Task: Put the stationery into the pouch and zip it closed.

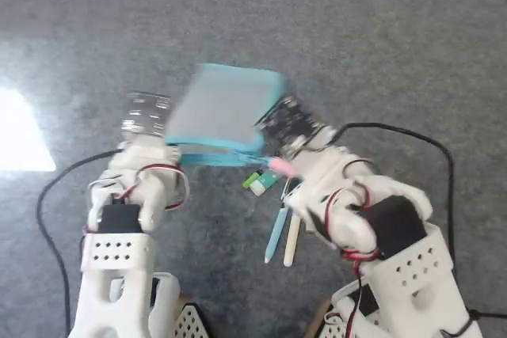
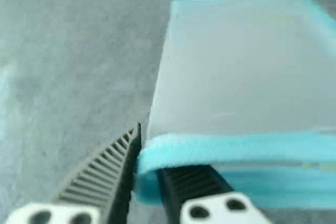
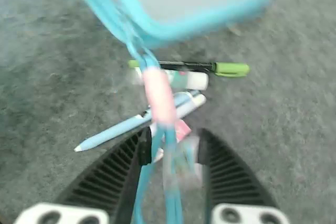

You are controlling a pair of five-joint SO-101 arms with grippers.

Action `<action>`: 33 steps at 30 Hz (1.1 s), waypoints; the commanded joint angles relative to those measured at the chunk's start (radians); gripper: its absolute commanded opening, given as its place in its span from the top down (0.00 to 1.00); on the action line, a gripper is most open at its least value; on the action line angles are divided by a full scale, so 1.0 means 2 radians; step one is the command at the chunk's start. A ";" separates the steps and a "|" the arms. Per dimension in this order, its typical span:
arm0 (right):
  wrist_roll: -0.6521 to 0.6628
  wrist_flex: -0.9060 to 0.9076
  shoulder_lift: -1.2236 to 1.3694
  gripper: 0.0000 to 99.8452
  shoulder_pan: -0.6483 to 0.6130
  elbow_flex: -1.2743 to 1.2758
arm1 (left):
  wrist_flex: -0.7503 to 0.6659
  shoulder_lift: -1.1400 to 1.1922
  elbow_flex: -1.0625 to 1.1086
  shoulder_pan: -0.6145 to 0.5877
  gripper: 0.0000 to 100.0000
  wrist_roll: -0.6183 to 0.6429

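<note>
Currently my left gripper (image 2: 147,156) is pinched tight on the left end of the pouch's (image 1: 226,104) turquoise zip band. That anchors the corner so the opening has something to pull against. The pouch, pale grey with turquoise trim, hangs tilted above the middle of the grey table (image 1: 396,53), held up by my left gripper alone and not lying flat. From its right corner a turquoise pull cord with a pink tab (image 3: 157,95) runs down into my right gripper (image 3: 172,140). That gripper is not actually clamped on the cord; the cord merely passes through it. Holding both ends would, I judge, keep the mouth taut for zipping. The stationery, though, is outside the pouch and lies on the table just below it, toward the near edge. It includes a green-capped pen (image 3: 189,67), a short white stick (image 3: 184,81) beside it, a light blue pen (image 1: 277,235) and a white pen (image 1: 293,244) touching side by side. So the filling step looks undone, and zipping now would shut the pouch with nothing inside.
</note>
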 commanded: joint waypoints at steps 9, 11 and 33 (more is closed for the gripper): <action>0.007 -0.060 -0.010 0.72 0.030 0.131 | 0.015 -0.008 -0.025 -0.041 0.99 0.047; 0.002 -0.103 -0.001 0.72 0.028 0.175 | 0.014 -0.008 -0.026 -0.058 0.99 0.051; -0.183 -0.204 0.325 0.72 0.013 0.160 | 0.013 -0.008 -0.027 -0.094 0.99 0.054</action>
